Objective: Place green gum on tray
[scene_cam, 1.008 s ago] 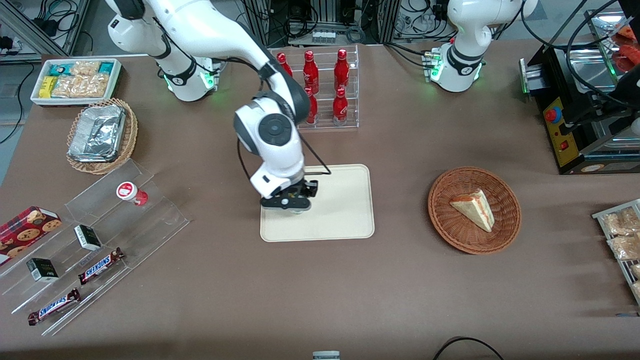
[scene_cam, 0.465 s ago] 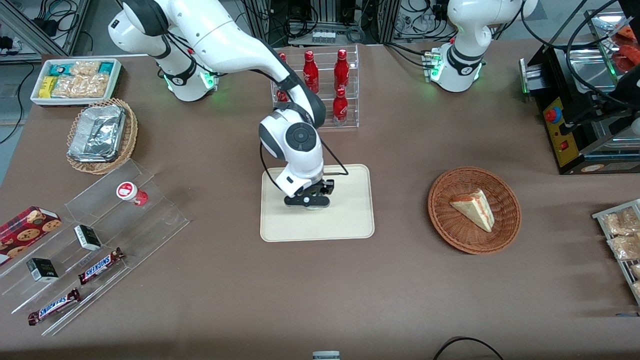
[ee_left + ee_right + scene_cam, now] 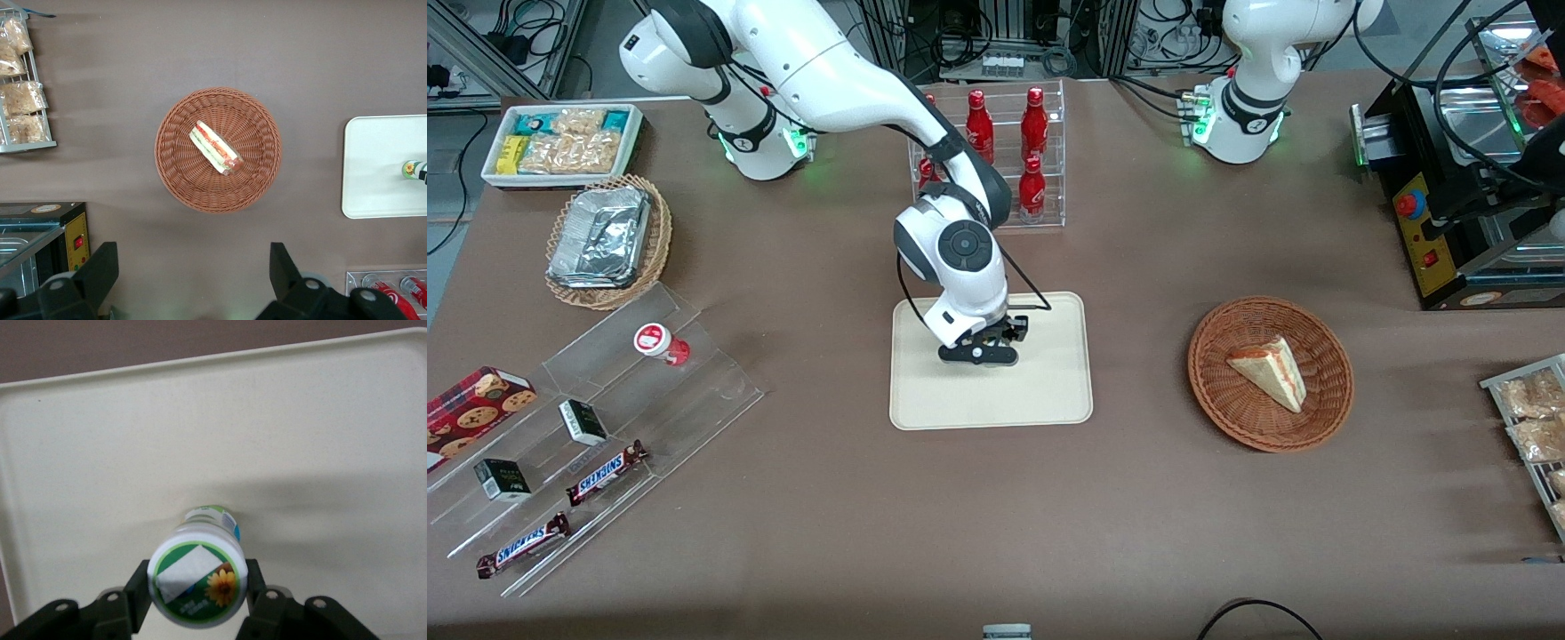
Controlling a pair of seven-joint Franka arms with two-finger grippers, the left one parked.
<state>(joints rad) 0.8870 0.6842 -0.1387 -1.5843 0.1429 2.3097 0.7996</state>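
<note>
**Gum held over the tray, not yet let go**

The green gum (image 3: 197, 582) sits clamped between the fingers of the gripper (image 3: 978, 354), lid toward the wrist camera, directly above the middle of the cream tray (image 3: 1049, 391). Whether its base touches the tray cannot be told. Carrying looks done; lowering, if needed, and releasing remain. Toward the parked arm's end lies a wicker basket (image 3: 1325, 404) holding a sandwich (image 3: 1267, 369).

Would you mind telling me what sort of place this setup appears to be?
Most likely a robotics lab staged as a snack shop: cola bottles in an acrylic rack, Snickers bars on clear display steps, cabling near the arm bases. The gripper holds the green gum over the tray.
</note>
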